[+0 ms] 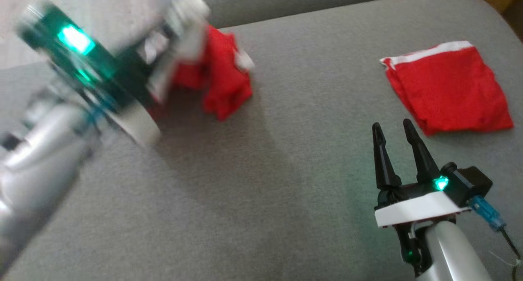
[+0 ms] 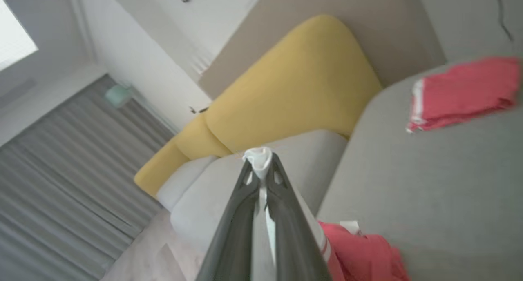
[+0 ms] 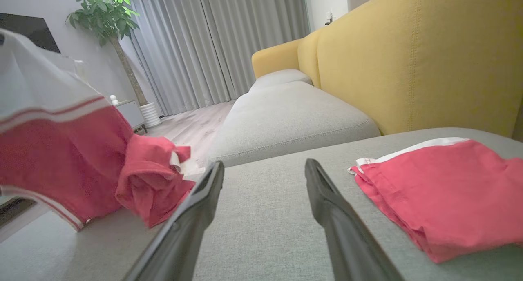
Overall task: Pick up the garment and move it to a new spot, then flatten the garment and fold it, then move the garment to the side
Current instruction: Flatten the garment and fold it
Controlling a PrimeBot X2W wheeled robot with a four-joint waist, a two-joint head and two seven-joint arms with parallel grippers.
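Garment [image 1: 224, 85] pinched in left gripper [image 2: 260, 163] — right gripper [image 1: 391, 126] (above cushion [image 1: 265, 191]) spread wide.

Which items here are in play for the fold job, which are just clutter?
In play: crumpled red garment with white trim, pinched by the shut left gripper; open right gripper; grey fabric cushion.
Lying about: folded red garment with white band; yellow sofa backrest; grey curtains.

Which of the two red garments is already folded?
The right-hand garment beside the right gripper, lying flat; the other garment hangs bunched from the shut left gripper.
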